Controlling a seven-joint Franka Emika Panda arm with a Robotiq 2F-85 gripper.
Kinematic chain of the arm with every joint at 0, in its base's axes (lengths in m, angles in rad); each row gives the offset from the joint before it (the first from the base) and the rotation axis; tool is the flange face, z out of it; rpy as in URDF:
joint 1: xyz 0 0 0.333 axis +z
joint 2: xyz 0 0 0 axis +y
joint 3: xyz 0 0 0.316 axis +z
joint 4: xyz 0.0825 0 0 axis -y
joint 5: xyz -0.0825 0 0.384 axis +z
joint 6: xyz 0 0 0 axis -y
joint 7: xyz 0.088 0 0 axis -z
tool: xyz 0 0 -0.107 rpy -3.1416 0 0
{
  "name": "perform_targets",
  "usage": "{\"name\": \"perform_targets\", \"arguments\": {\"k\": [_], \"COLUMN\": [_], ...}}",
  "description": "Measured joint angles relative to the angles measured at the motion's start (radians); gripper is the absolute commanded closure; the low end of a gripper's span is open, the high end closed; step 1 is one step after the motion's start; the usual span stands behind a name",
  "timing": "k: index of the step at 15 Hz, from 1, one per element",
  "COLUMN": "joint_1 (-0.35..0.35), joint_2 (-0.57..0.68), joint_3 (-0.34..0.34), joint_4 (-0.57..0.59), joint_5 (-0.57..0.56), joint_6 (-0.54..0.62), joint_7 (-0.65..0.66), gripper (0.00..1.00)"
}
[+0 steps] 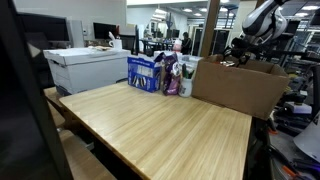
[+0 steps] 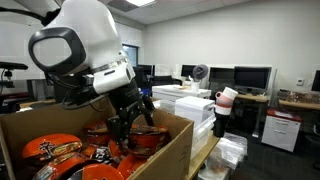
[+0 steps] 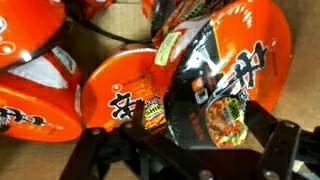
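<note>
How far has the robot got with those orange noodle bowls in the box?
Only the start, it seems. Done: the gripper is down inside the cardboard box, just above the noodle bowls. In hand: nothing yet; its jaws are open and hover over the bowl with the black lid. Left: probably closing on a bowl and lifting it; several bowls lie in the box.

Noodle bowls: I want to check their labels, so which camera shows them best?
The wrist view: the orange noodle bowls fill the frame, with the lid print visible. In an exterior view the cardboard box lets only some orange tops show; in an exterior view its wall hides them entirely.
</note>
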Motion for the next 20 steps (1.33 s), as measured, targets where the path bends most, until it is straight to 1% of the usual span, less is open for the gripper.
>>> {"name": "perform_targets", "arguments": {"k": [7, 14, 15, 16, 19, 20], "joint_1": [0.037, 0.048, 0.048, 0.048, 0.048, 0.048], "joint_2": [0.035, 0.069, 0.071, 0.073, 0.075, 0.074], "joint_3": [-0.007, -0.008, -0.008, -0.008, -0.008, -0.009], "joint_4": [0.030, 0.055, 0.058, 0.059, 0.064, 0.066], "joint_5": [0.098, 0.116, 0.116, 0.116, 0.116, 0.116], "joint_6": [-0.017, -0.041, -0.042, -0.044, -0.048, -0.052], "joint_7": [-0.046, -0.063, -0.063, -0.063, -0.063, -0.063], "gripper": [0.00, 0.00, 0.25, 0.25, 0.38, 0.44]}}
